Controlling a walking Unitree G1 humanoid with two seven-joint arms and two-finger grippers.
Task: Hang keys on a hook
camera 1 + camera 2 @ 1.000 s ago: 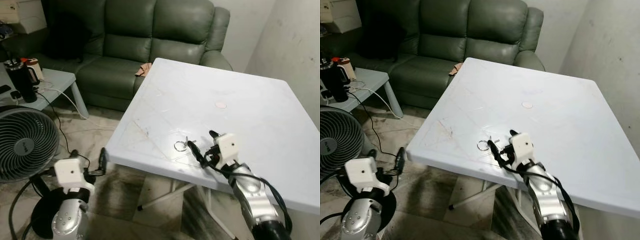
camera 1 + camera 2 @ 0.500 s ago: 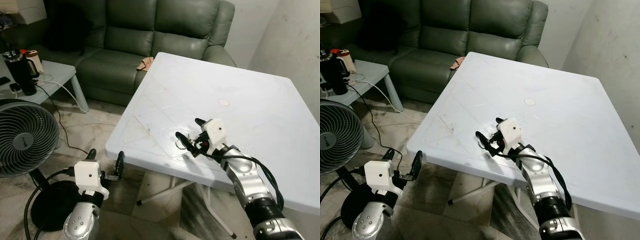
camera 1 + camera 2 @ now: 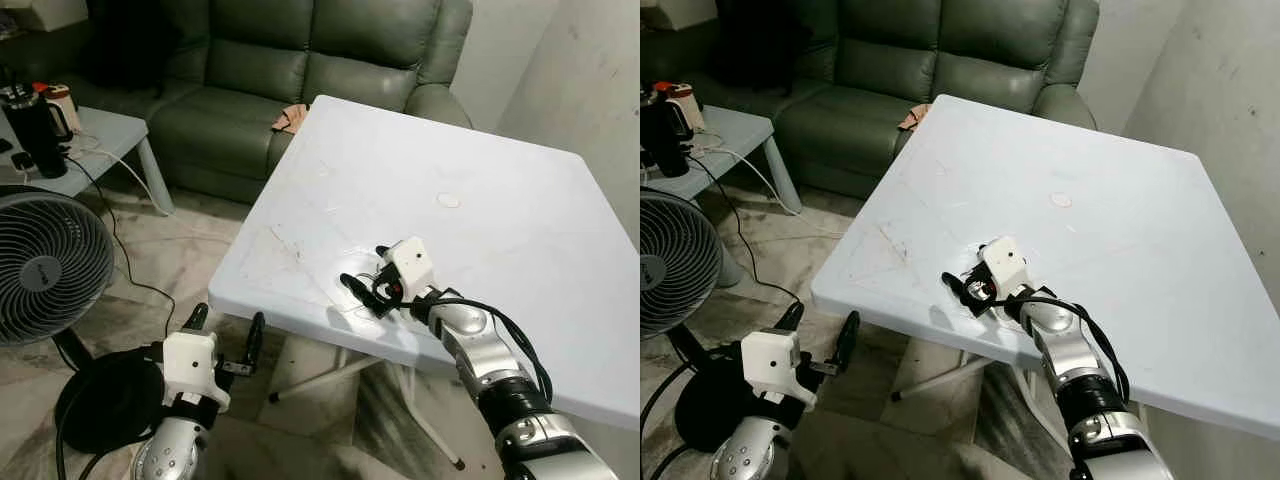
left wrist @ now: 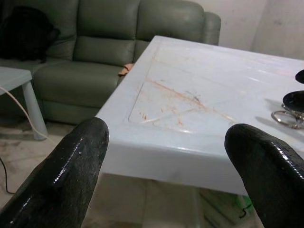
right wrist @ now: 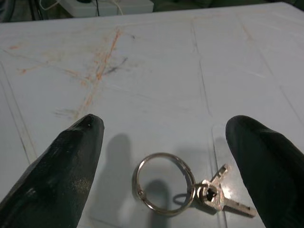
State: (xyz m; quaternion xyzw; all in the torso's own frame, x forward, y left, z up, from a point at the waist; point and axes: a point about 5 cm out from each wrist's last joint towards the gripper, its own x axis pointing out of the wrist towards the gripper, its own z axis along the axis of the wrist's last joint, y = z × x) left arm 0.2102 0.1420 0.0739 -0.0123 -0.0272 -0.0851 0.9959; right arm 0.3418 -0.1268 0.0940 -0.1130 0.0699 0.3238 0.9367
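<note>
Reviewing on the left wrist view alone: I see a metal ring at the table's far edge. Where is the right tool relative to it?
Observer: The right tool is open, low over the white table, one finger on each side of the keys.
Operator: Are the keys lifted?
Observer: No, the ring and small key lie flat on the table.
Operator: Where does my left tool sit?
Observer: The left tool hangs below the table's near edge, above the floor, beside a fan.

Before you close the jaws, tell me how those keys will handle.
The keys lie flat on the smooth table, so they will probably skid rather than lift. The ring is thin, likely hard to pinch. Once raised, the keys should dangle from it.
</note>
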